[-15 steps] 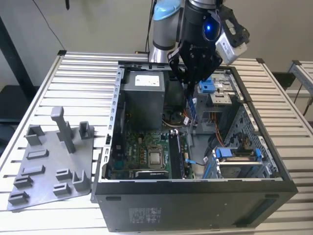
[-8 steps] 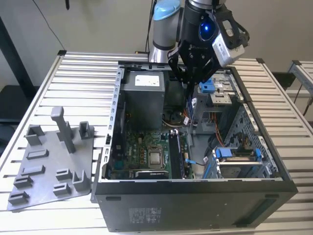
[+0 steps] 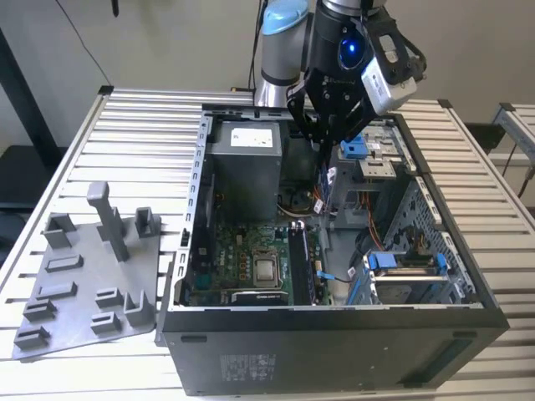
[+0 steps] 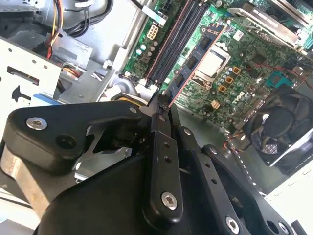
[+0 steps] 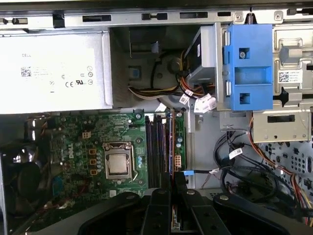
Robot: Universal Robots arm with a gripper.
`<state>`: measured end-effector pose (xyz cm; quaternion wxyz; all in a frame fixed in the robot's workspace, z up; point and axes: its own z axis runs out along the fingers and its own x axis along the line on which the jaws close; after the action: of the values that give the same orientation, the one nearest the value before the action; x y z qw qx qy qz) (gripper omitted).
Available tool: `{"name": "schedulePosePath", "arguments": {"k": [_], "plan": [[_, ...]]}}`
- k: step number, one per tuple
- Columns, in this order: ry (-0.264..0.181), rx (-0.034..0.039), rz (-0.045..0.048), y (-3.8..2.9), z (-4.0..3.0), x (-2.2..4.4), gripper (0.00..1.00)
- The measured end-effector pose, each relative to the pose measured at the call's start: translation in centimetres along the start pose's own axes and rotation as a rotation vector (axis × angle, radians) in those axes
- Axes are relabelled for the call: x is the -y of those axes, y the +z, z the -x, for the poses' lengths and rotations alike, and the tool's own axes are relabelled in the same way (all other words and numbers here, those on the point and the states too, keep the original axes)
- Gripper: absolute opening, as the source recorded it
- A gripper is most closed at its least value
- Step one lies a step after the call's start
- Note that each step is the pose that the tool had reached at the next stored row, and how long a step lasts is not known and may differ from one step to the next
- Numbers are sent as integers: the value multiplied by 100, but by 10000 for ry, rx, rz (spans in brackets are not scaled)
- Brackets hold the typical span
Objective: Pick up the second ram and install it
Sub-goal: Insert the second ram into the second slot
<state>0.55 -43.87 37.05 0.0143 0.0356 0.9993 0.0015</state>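
My gripper (image 3: 322, 140) hangs over the open computer case (image 3: 334, 342), above the motherboard. It is shut on the second ram (image 4: 193, 58), a thin blue board with small dark chips that sticks out from between the fingertips. In the first wrist view the stick (image 5: 172, 142) shows edge-on, lined up along the black memory slots (image 5: 156, 152), with the gripper (image 5: 172, 193) just behind it. In the second wrist view the gripper (image 4: 161, 105) holds one end of the stick, which floats above the slots (image 4: 171, 44) without touching them.
A grey moulded tray (image 3: 92, 284) lies on the slatted table at the exterior view's left. Inside the case are the power supply (image 3: 242, 167), the CPU socket (image 3: 266, 269), a fan (image 4: 281, 127), blue drive-bay clips (image 5: 249, 68) and loose cables (image 5: 244, 166) beside the slots.
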Motion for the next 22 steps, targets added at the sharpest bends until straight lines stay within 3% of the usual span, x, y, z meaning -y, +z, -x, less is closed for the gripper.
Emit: {"name": "schedulePosePath", "arguments": {"k": [22], "plan": [[-2, 0, 0, 167, -44, 3, 15]]}}
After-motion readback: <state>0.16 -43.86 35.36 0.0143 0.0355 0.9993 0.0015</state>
